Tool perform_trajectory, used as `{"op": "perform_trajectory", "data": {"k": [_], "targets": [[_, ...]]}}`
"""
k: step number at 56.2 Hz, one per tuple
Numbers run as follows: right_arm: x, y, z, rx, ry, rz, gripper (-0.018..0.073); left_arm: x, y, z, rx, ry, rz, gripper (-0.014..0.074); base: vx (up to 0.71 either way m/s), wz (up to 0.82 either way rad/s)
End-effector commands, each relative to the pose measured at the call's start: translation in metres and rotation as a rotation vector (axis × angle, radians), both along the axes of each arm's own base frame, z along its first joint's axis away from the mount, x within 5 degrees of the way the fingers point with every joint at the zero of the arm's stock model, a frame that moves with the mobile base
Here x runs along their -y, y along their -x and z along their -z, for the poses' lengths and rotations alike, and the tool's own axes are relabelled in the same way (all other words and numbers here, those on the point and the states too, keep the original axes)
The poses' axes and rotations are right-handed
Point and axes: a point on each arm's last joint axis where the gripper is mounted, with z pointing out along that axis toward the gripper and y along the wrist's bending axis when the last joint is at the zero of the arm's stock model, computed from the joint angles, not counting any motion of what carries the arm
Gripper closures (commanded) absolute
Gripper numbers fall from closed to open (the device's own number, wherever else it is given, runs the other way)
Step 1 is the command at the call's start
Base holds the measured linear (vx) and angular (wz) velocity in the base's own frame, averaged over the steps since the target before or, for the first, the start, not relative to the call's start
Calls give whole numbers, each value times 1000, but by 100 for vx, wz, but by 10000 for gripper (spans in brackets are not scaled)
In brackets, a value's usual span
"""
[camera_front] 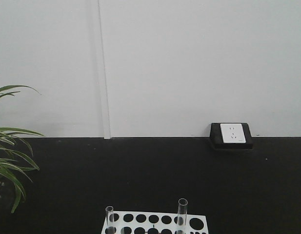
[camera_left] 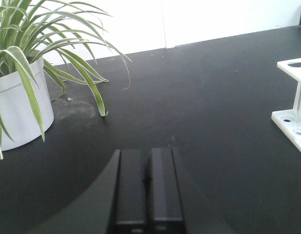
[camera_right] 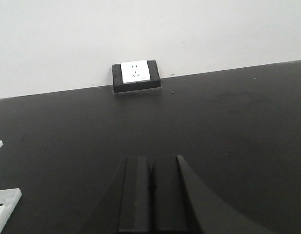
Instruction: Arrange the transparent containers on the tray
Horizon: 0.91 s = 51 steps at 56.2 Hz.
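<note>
Two tall, thin clear glass test tubes stand upright in a white plastic rack with round holes [camera_front: 155, 219] at the near edge of the black desk [camera_front: 150, 170]. One tube [camera_front: 110, 218] is at the rack's left end, the other [camera_front: 182, 210] right of centre. The holes keep them vertical w/ open rims up, so each can prob. be taken by its upper part w/o tipping. The other visible holes look empty.

The wide yellow tray is not in any view, so can't say where it sits or whether any tube lies on it.

Left pincer [camera_left: 147, 161]: fingers pressed together, nothing btw them, low over bare desk. The rack's corner shows at the right edge of its view, & a green spider plant in a white pot [camera_left: 18, 107] sits far left.

Right pincer [camera_right: 150, 165]: likewise closed & empty, aimed at the far wall w/ a white socket in a black housing [camera_right: 135, 74]. Bits of the rack show at its left edge.

Judgement: task looks to be at its start, arms waiting either side of the rack. Next move prob. needs a pincer to open & close in on a tube. Thin glass w/ a round bottom would slip or roll easily, so a light, centred grip.
</note>
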Motion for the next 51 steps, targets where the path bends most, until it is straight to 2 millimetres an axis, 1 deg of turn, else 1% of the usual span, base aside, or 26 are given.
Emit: {"op": "perform_trajectory", "data": {"k": [1, 51], "targets": [[0, 0, -5, 77, 22, 3, 571, 0, -1, 4, 66, 17, -6, 603, 0, 0], [0, 0, -5, 77, 22, 3, 571, 0, -1, 4, 69, 17, -6, 603, 0, 0]]}}
